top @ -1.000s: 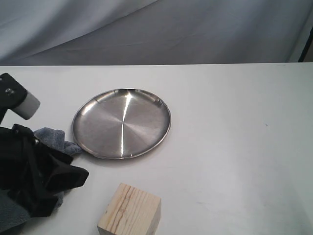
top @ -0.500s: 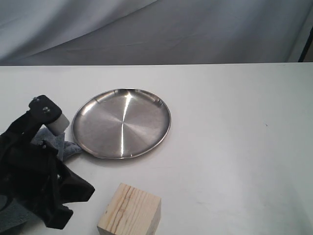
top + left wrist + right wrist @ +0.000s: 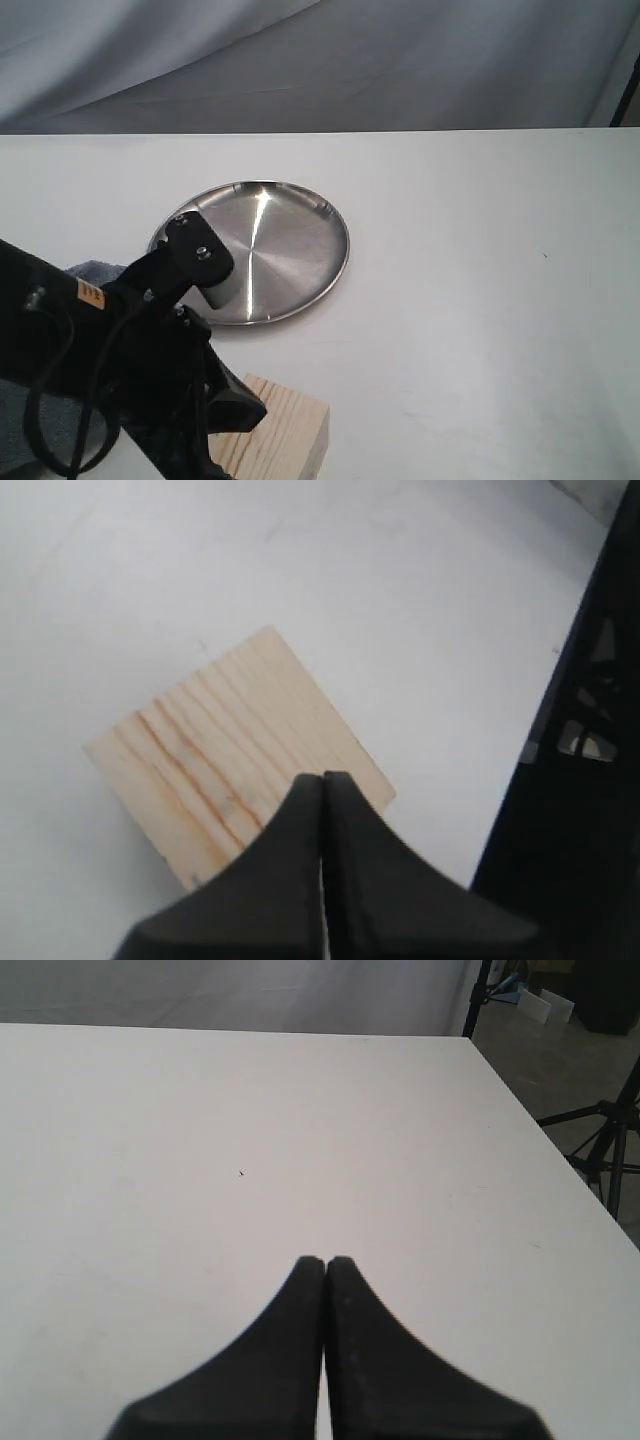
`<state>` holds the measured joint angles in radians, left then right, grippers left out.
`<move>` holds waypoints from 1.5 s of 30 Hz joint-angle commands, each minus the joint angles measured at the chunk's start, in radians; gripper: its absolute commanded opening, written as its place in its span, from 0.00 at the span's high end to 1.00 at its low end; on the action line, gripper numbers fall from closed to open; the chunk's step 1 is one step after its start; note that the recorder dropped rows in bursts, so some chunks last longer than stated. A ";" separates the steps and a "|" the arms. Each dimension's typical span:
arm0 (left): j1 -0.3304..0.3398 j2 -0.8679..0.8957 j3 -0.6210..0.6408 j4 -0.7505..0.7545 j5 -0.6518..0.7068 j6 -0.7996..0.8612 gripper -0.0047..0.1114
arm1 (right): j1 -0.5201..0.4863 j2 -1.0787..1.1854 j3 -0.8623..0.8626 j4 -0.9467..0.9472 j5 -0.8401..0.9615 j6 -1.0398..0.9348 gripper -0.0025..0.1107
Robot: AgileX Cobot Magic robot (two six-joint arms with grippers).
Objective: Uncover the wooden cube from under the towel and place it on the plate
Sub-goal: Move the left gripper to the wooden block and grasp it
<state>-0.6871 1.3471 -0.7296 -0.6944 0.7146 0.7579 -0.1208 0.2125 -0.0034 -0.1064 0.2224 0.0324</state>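
Pale light-wood cube w/ darker grain stripes (image 3: 235, 755) sits bare on the white table (image 3: 480, 300), near front edge, apart from the round shiny steel plate (image 3: 290, 250).

L gripper (image 3: 323, 785) above cube, fingers pressed together, empty; prob lining up for a grab.

Grey-blue fluffy towel (image 3: 90, 270) mostly hidden behind L arm.

R gripper (image 3: 325, 1265) clenched, idle over bare table.

A smooth white rectangular bench (image 3: 480, 300) fills the scene. Behind it hangs a wrinkled pale grey fabric backdrop (image 3: 320, 60). Beyond the bench's far corner, the right wrist view shows a grey concrete floor (image 3: 540, 1060) and black metal tripod legs (image 3: 605, 1150).
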 commanded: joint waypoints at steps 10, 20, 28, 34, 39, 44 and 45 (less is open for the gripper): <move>-0.062 0.004 -0.058 0.734 -0.073 -0.529 0.96 | -0.007 0.003 0.003 -0.006 -0.011 0.005 0.98; -0.268 0.100 -0.181 0.954 0.098 -0.789 0.95 | -0.007 0.003 0.003 -0.006 -0.011 0.005 0.98; -0.341 0.230 -0.188 0.846 0.049 -0.806 0.95 | -0.007 0.003 0.003 -0.006 -0.011 0.005 0.98; -0.341 0.235 -0.189 0.822 0.042 -0.808 0.89 | -0.007 0.003 0.003 -0.006 -0.011 0.005 0.98; -0.341 0.235 -0.189 0.811 0.042 -0.802 0.53 | -0.007 0.003 0.003 -0.006 -0.011 0.005 0.98; -0.341 0.235 -0.189 0.792 0.037 -0.887 0.06 | -0.007 0.003 0.003 -0.006 -0.011 0.005 0.98; -0.341 0.235 -0.189 0.787 0.034 -0.895 0.06 | -0.007 0.003 0.003 -0.006 -0.011 0.005 0.98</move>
<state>-1.0230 1.5831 -0.9107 0.1142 0.7674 -0.0817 -0.1208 0.2125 -0.0034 -0.1064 0.2224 0.0324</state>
